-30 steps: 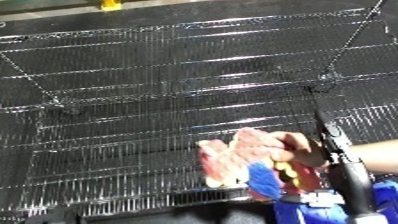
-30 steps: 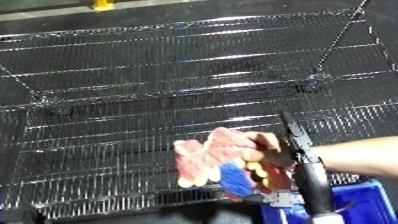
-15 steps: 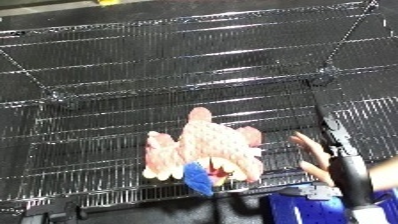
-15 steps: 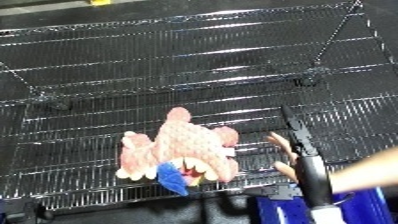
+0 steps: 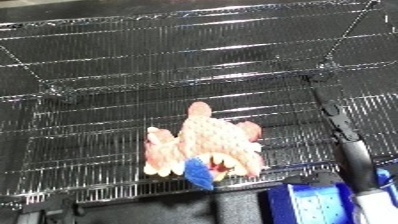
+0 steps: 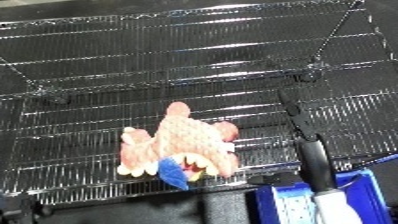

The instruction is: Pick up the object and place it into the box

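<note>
One toy, one wire rack, one blue bin

A single pink knitted plush toy (image 5: pixel 208 149), with one blue piece at its lower edge, lies on the lower shelf of one black wire rack (image 5: pixel 107 105). Two wire shelves of that rack are visible, one above the other. One blue bin (image 6: pixel 306 202) shows at the bottom right. One black robot gripper (image 5: pixel 342 145) crosses the right side. A robot hand is in view.
</note>
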Controlling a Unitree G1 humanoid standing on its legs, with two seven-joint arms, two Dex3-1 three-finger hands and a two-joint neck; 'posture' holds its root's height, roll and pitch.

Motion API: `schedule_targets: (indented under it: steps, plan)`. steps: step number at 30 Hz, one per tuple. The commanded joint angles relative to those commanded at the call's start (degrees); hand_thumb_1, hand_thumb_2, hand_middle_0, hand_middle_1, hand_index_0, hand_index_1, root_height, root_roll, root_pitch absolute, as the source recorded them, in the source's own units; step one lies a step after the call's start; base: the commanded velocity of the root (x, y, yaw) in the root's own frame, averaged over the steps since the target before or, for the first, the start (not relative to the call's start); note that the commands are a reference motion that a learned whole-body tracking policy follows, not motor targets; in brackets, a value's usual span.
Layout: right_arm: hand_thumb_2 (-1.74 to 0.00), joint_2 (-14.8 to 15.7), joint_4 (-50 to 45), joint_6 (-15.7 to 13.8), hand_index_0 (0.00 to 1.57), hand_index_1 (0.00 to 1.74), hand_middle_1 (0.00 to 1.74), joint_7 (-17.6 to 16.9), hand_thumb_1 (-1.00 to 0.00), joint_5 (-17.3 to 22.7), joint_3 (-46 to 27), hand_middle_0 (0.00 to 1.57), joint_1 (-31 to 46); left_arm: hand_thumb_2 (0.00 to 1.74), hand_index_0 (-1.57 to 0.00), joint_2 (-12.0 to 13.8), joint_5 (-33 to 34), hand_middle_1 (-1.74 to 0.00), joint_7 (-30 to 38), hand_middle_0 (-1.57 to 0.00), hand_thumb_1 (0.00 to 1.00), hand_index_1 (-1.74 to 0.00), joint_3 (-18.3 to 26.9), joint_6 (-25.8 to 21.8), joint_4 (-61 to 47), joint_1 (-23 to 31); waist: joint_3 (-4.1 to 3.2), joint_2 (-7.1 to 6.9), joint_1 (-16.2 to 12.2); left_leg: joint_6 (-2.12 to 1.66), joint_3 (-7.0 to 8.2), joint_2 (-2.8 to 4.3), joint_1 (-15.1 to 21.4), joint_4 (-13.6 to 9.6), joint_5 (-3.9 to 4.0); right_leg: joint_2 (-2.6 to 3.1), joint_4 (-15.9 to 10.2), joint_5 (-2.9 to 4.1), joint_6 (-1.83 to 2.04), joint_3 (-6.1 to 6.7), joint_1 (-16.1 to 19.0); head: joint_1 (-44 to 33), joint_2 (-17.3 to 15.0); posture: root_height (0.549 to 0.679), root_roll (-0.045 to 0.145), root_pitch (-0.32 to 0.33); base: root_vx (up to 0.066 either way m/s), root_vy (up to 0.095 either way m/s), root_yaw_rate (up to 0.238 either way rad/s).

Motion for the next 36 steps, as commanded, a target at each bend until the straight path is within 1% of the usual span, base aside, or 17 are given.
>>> schedule_targets:
  steps: [4, 7, 11, 13, 16, 19, 22, 25, 30, 31, 32, 34, 36]
  plan:
    - [0.0, -3.5, -0.3, 0.5, 0.0, 0.0, 0.0, 1.2, 0.0, -2.0, 2.2, 0.0, -3.1, 1.74, -1.57, 0.7, -0.4, -1.74, -0.3, -1.57, 1.0, -1.74, -0.6, -0.2, 0.2, -0.2, -0.05, -0.2, 0.6, -0.04, -0.14, -0.01, -0.1, 0.0, 0.07, -0.05, -0.1, 0.12, 0.02, -0.13, 0.0, 0.2, -0.9, 0.647, 0.051, -0.107, 0.015, -0.001, 0.035]
    - [0.0, -6.3, 0.1, 0.8, 0.0, 0.0, 0.0, 1.9, 0.0, -3.0, 4.2, 0.0, -5.9, 1.74, -1.57, 1.4, -0.8, -1.74, -0.4, -1.57, 1.0, -1.74, -0.6, -0.5, 0.4, -0.3, 0.03, -0.31, 1.1, -0.07, -0.33, -0.08, -0.2, 0.1, 0.13, -0.12, 0.0, 0.2, 0.01, -0.24, 0.0, 0.4, -0.3, 0.648, 0.05, -0.107, 0.019, 0.003, 0.046]
    - [0.0, -10.3, 1.9, 1.4, 0.0, 0.0, 0.0, 2.7, 0.0, -4.5, 7.3, 0.0, -10.1, 1.74, -1.57, 2.4, -1.8, -1.74, -0.1, -1.57, 1.0, -1.74, -0.3, -1.0, 0.8, -0.4, 0.28, -0.39, 2.1, -0.1, -0.55, -0.22, -0.5, 0.3, 0.22, -0.28, 0.0, 0.41, -0.01, -0.37, 0.0, 0.6, 0.6, 0.648, 0.049, -0.106, 0.016, 0.01, 0.044]
    - [0.0, -12.4, 3.5, 1.8, 0.0, 0.0, 0.0, 3.1, 0.0, -6.2, 9.4, 0.0, -12.7, 1.74, -1.57, 2.9, -2.1, -1.74, 0.1, -1.57, 1.0, -1.74, -0.4, -1.2, 0.9, -0.4, 0.48, -0.41, 2.7, -0.08, -0.71, -0.32, -0.7, 0.4, 0.26, -0.35, 0.1, 0.54, 0.0, -0.48, -0.1, 0.8, 0.6, 0.648, 0.048, -0.105, 0.011, 0.012, 0.043]
    - [0.0, -14.3, 5.7, 2.4, 0.0, 0.0, 0.0, 3.6, 0.0, -8.7, 12.6, 0.0, -16.0, 1.74, -1.57, 3.4, -2.4, -1.74, 0.2, -1.57, 1.0, -1.74, -0.6, -1.5, 1.0, -0.5, 0.87, -0.34, 3.5, -0.01, -0.98, -0.47, -1.0, 0.6, 0.31, -0.42, 0.1, 0.74, 0.03, -0.69, -0.2, 1.6, 1.4, 0.648, 0.046, -0.103, 0.011, 0.01, 0.04]
    - [0.0, -14.5, 8.4, 2.7, 0.0, 0.0, 0.0, 4.1, 0.0, -10.6, 16.0, 0.0, -18.9, 1.74, -1.57, 3.7, -2.7, -1.74, 0.2, -1.57, 1.0, -1.74, -0.9, -1.8, 1.2, -0.7, 1.12, -0.28, 4.3, 0.07, -1.16, -0.62, -1.2, 0.5, 0.32, -0.47, -0.2, 1.01, 0.1, -0.85, -0.2, 1.7, 0.1, 0.648, 0.044, -0.099, 0.011, 0.012, 0.028]
    - [0.0, -14.0, 11.5, 2.9, 0.0, 0.0, 0.0, 4.7, 0.0, -12.7, 19.6, 0.0, -21.8, 1.74, -1.57, 3.7, -2.9, -1.74, 0.2, -1.57, 1.0, -1.74, -1.3, -2.0, 1.4, -0.7, 1.34, -0.3, 5.1, 0.15, -1.37, -0.76, -1.4, 0.5, 0.28, -0.51, -0.6, 1.24, 0.15, -1.02, -0.1, 2.3, 0.4, 0.649, 0.042, -0.096, 0.017, 0.009, 0.018]
    - [0.0, -13.5, 14.1, 3.0, 0.0, 0.0, 0.0, 4.8, 0.0, -14.4, 22.6, 0.0, -24.6, 1.74, -1.57, 3.8, -3.0, -1.74, 0.2, -1.57, 1.0, -1.74, -1.9, -2.3, 1.5, -0.8, 1.75, -0.27, 5.8, 0.25, -1.7, -0.93, -1.8, 0.7, 0.22, -0.52, -0.8, 1.43, 0.15, -1.15, -0.2, 2.6, 0.5, 0.649, 0.041, -0.094, 0.012, 0.007, 0.02]
    - [0.0, -12.3, 19.6, 3.3, 0.0, 0.0, 0.0, 5.5, 0.0, -17.8, 29.1, 0.0, -30.9, 1.74, -1.57, 4.7, -3.5, -1.74, 0.3, -1.57, 1.0, -1.74, -3.3, -3.0, 1.7, -1.8, 2.25, -0.24, 7.5, 0.37, -2.24, -1.35, -2.6, 1.1, 0.11, -0.59, -1.1, 1.64, 0.22, -1.46, -0.4, 4.1, 0.4, 0.649, 0.037, -0.088, 0.008, 0.014, 0.034]
    - [0.0, -12.3, 19.6, 3.3, 0.0, 0.0, 0.0, 5.5, 0.0, -17.8, 29.1, 0.0, -30.9, 1.74, -1.57, 4.7, -3.5, -1.74, 0.3, -1.57, 1.0, -1.74, -3.3, -3.0, 1.7, -1.8, 2.25, -0.24, 7.5, 0.37, -2.24, -1.35, -2.6, 1.1, 0.11, -0.59, -1.1, 1.64, 0.22, -1.46, -0.4, 4.1, 0.4, 0.649, 0.037, -0.088, 0.013, 0.015, 0.04]
    - [0.0, -11.6, 21.8, 3.3, 0.0, 0.0, 0.0, 5.7, 0.0, -18.4, 31.7, 0.0, -33.4, 1.74, -1.57, 4.8, -3.7, -1.74, 0.4, -1.57, 1.0, -1.74, -3.6, -3.4, 1.8, -1.9, 2.46, -0.25, 8.1, 0.37, -2.4, -1.44, -2.9, 1.2, 0.07, -0.58, -1.3, 1.74, 0.23, -1.55, -0.4, 4.3, 0.7, 0.649, 0.036, -0.085, 0.011, 0.007, 0.035]
    - [0.0, -10.8, 23.7, 3.4, 0.0, 0.0, 0.0, 5.9, 0.0, -18.8, 33.8, 0.0, -35.6, 1.74, -1.57, 5.1, -3.7, -1.74, 0.5, -1.57, 1.0, -1.74, -3.9, -3.6, 1.8, -2.0, 2.63, -0.25, 8.6, 0.41, -2.59, -1.52, -3.2, 1.3, 0.11, -0.6, -1.5, 1.91, 0.27, -1.71, -0.5, 4.3, 0.1, 0.649, 0.034, -0.082, 0.008, 0.006, 0.043]
    - [0.0, -10.0, 25.6, 3.5, 0.0, 0.0, 0.0, 6.0, 0.0, -19.1, 35.8, 0.0, -37.7, 1.74, -1.57, 5.3, -3.8, -1.74, 0.5, -1.57, 1.0, -1.74, -4.1, -3.8, 1.9, -2.2, 2.78, -0.25, 9.0, 0.44, -2.71, -1.6, -3.3, 1.2, 0.16, -0.63, -1.7, 2.09, 0.31, -1.87, -0.5, 4.1, 0.1, 0.65, 0.033, -0.079, 0.01, 0.012, 0.034]
